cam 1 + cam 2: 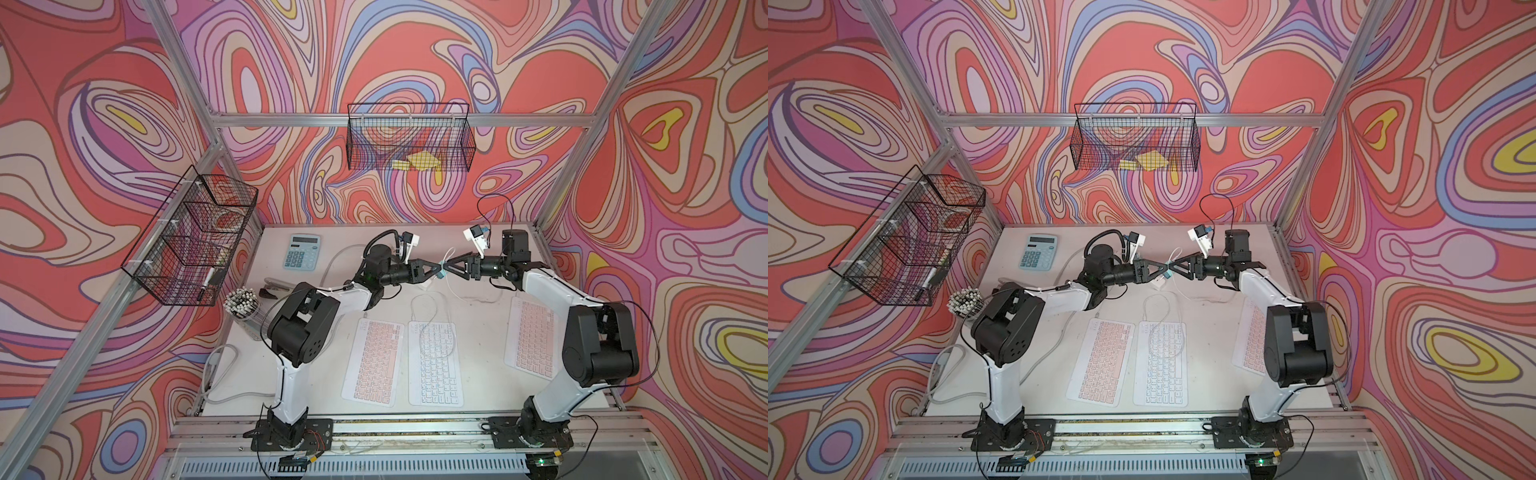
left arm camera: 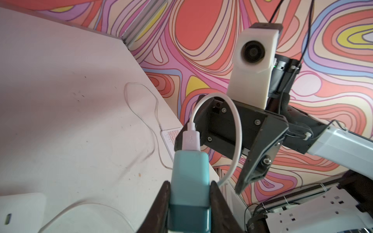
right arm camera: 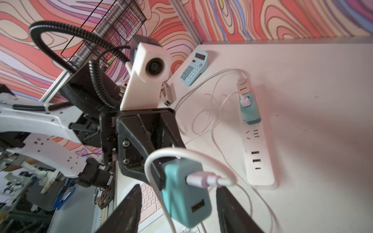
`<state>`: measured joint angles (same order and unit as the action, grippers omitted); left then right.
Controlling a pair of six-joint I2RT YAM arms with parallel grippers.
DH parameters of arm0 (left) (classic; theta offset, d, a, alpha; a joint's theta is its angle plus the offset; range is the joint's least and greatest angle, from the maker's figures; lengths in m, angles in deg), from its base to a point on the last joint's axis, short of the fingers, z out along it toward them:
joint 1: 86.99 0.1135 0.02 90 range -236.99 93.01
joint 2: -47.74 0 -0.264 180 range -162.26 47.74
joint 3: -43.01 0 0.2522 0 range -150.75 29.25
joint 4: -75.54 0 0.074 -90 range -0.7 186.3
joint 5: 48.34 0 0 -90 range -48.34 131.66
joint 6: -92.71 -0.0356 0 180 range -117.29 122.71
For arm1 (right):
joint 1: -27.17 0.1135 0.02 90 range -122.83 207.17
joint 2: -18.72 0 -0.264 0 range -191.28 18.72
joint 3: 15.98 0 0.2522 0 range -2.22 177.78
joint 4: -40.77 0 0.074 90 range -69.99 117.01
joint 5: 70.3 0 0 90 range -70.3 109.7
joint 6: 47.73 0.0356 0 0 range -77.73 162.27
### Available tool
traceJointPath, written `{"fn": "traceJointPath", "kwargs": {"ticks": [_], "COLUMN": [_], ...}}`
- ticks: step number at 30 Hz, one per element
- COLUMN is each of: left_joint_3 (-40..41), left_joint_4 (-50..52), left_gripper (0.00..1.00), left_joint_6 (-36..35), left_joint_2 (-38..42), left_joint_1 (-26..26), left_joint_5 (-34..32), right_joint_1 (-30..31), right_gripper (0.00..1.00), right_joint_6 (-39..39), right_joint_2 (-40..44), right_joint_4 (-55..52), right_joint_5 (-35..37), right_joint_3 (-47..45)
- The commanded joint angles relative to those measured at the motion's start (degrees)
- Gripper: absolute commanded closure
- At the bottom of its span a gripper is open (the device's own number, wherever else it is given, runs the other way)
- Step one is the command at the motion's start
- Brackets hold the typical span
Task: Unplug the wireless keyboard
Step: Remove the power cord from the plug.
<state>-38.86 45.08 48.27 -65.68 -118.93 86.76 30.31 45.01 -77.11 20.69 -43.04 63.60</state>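
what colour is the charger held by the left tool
Teal charger, with a lilac plug; clearest in the left wrist view.

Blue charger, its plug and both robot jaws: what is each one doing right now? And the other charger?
left gripper: jaws shut on the teal charger.
teal charger: lifted off the table.
USB plug: pushed into the teal charger, not out yet.
right gripper: jaws open, straddling the teal charger's plug end.
second charger: plugged into the power strip, cable in it.
power strip: flat on the table.
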Motion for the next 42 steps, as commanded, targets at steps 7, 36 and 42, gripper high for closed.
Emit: {"fn": "traceJointPath", "kwargs": {"ticks": [7,36,42], "left_joint_3": [2.9,0.3,0.8], "left_joint_4": [12.6,15.6,14.5], "left_gripper": [1.00,1.00,1.00], "left_joint_6": [-18.2,-24.7,-25.0], "left_joint_2": [6.8,7.6,7.7], "left_joint_1": [-2.0,-5.5,-5.8], "left_joint_5": [-15.2,-21.4,-21.3], "right_joint_1": [-1.5,6.1,6.3], "right_gripper": [0.52,0.61,0.65], "right_joint_6": [17.7,46.6,48.1], "right_joint_2": [3.9,0.1,-0.7], "right_joint_4": [6.5,30.4,31.7], "right_joint_5": [15.1,20.4,20.8], "right_joint_3": [-1.3,-13.2,-13.2]}}
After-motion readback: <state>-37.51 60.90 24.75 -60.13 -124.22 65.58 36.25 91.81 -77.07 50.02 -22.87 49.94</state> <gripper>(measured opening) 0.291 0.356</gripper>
